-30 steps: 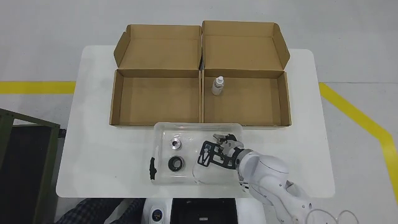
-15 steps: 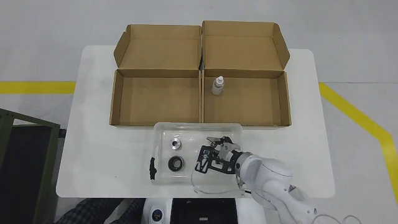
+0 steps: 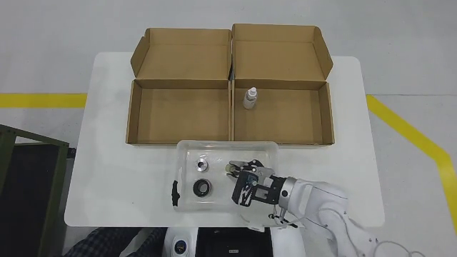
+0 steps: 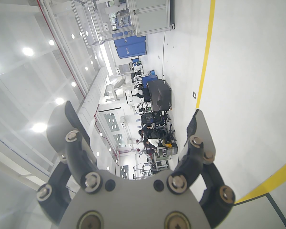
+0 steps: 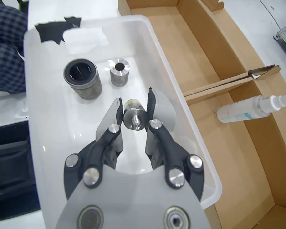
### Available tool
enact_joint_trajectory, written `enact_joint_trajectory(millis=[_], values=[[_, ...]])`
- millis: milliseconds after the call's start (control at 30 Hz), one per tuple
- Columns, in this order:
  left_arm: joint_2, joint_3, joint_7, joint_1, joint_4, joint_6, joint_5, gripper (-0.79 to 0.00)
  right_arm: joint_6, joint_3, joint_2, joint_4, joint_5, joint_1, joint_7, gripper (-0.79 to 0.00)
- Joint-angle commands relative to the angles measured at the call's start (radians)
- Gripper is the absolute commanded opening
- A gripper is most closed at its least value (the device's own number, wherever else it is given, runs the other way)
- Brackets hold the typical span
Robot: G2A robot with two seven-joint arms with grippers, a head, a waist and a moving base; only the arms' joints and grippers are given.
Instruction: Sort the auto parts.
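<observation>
— Look of the part?
— Small silver metal piece point(image 5: 133, 117): short round body, thin stub poking from the end nearer the wrist, yellowish tint at the other end. Clamped between the toothed fingers of the right end effector point(image 5: 135, 106), inside the clear bin point(image 3: 225, 143) at the middle of the tabletop's point(image 3: 107, 150) near edge.
— Lifted or resting on the bin floor?
— Cannot tell.
— Other parts?
— Dark ribbed sleeve point(image 5: 82, 79) and smaller silver bushing point(image 5: 119, 72) with a centre bore, both upright, side by side in the bin's left half, apart from the fingers.
— Gained from the wrist view?
— The grip itself, plain up close; from above, merely a dark tangle over the bin's right half. From above instead, the layout: left box point(image 3: 178, 118) and right box point(image 3: 285, 118), open cardboard, touching, just beyond the bin toward the far edge; white spray bottle point(image 3: 250, 98) standing in the right box by its left wall.
— Arm pose?
— Stretched low from the near-right corner over the bin, aimed toward the left edge.
— Left end effector point(image 4: 133, 110)?
— Fingers spread wide, nothing between, facing the room.
</observation>
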Motion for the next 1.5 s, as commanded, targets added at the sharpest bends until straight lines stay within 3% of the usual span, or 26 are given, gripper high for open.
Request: enact_joint_trajectory(millis=[0,400,967,1467], values=[[0.000,0.000,0.000,0.000,0.000,0.000,0.000,0.000,-0.010,0.010,0.001,0.000,0.038,-0.003,-0.034,-0.785],[0.000,0.000,0.000,0.000,0.000,0.000,0.000,0.000,-0.056,0.052,0.005,-0.001,0.225,0.024,-0.120,-0.785],[0.000,0.000,0.000,0.000,0.000,0.000,0.000,0.000,-0.113,0.196,0.018,0.017,0.558,0.046,-0.206,-0.785],[0.000,0.000,0.000,0.000,0.000,0.000,0.000,0.000,-0.102,0.247,0.021,0.028,0.674,0.045,-0.266,-0.785]])
